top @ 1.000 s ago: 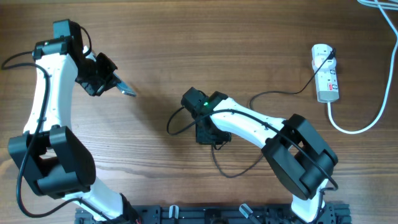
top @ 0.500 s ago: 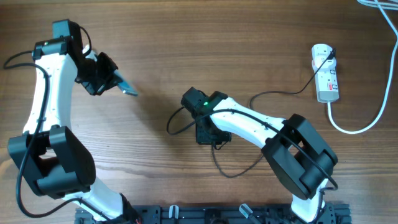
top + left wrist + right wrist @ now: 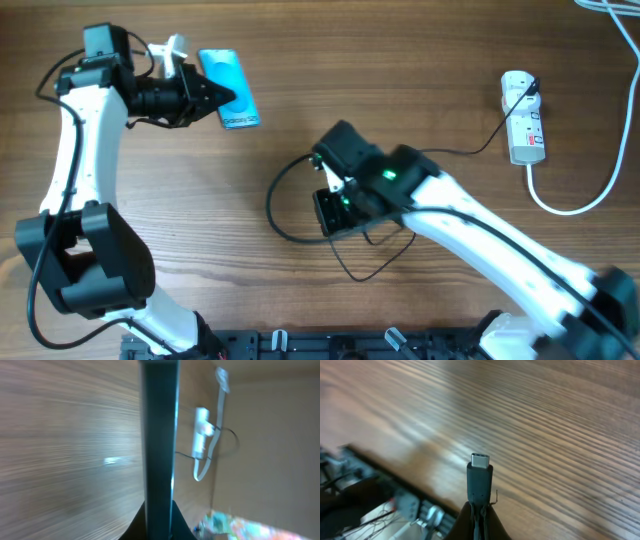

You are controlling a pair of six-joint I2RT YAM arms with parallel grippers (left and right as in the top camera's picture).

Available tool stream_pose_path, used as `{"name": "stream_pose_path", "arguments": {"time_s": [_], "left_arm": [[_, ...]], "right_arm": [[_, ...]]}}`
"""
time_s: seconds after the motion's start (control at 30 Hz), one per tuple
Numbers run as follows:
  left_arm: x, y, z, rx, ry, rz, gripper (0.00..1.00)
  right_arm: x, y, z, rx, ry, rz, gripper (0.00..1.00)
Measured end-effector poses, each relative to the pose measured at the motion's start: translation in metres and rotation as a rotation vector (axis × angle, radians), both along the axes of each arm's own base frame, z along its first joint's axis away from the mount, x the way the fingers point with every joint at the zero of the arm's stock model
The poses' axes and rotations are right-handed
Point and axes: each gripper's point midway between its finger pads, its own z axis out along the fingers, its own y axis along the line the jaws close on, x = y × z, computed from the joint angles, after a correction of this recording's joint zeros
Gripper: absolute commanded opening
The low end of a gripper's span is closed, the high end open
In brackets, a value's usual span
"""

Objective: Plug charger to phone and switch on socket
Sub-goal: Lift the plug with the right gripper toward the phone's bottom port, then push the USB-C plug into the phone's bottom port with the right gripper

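Note:
My left gripper (image 3: 205,95) is shut on the phone (image 3: 229,89), a cyan-screened phone held above the table at the upper left. In the left wrist view the phone (image 3: 159,435) stands edge-on between the jaws (image 3: 159,527). My right gripper (image 3: 479,525) is shut on the charger plug (image 3: 480,477), metal tip pointing up and away from the jaws. In the overhead view that gripper (image 3: 335,212) sits at the table's middle with the black cable (image 3: 280,215) looping round it. The socket (image 3: 523,118), a white power strip with a black plug, lies at the far right.
A thick white lead (image 3: 590,195) curves from the socket round the right edge. The socket also shows small in the left wrist view (image 3: 201,440). Black rig hardware (image 3: 350,345) runs along the front edge.
My left gripper has turned and lifted the phone so its screen faces up, nearer the back. My right arm has swung, and its gripper with the plug has risen.

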Motion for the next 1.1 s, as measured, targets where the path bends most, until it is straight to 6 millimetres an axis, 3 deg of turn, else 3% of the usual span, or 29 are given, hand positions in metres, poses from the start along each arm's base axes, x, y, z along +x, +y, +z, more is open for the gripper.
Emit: {"name": "stream_pose_path", "arguments": {"time_s": [0.17, 0.23, 0.27, 0.4, 0.47, 0.57, 0.77, 1.1], "left_arm": [[-0.018, -0.051, 0.023, -0.035, -0.124, -0.182, 0.04], [-0.029, -0.071, 0.039, -0.032, -0.198, -0.250, 0.04], [-0.042, -0.089, 0.061, -0.034, -0.289, -0.313, 0.04], [-0.069, -0.107, 0.104, -0.032, -0.444, -0.379, 0.04], [-0.078, -0.106, 0.114, -0.024, -0.470, -0.382, 0.04], [-0.082, -0.104, 0.111, -0.008, -0.442, -0.377, 0.04], [-0.081, -0.104, 0.109, -0.006, -0.411, -0.355, 0.04], [-0.094, -0.124, 0.107, -0.023, -0.378, -0.406, 0.04]], "right_arm": [[-0.009, -0.002, 0.042, 0.109, -0.076, 0.020, 0.04], [-0.010, -0.003, 0.046, 0.120, -0.079, 0.007, 0.04], [-0.010, -0.003, 0.046, 0.120, -0.077, 0.003, 0.04], [-0.009, -0.003, 0.047, 0.123, -0.070, -0.013, 0.04], [-0.008, -0.001, 0.048, 0.130, -0.077, -0.013, 0.04], [-0.005, 0.003, 0.052, 0.156, -0.093, -0.009, 0.04], [-0.001, 0.022, 0.087, 0.314, -0.182, 0.035, 0.04], [0.017, 0.023, 0.093, 0.309, -0.272, -0.003, 0.04]]}}
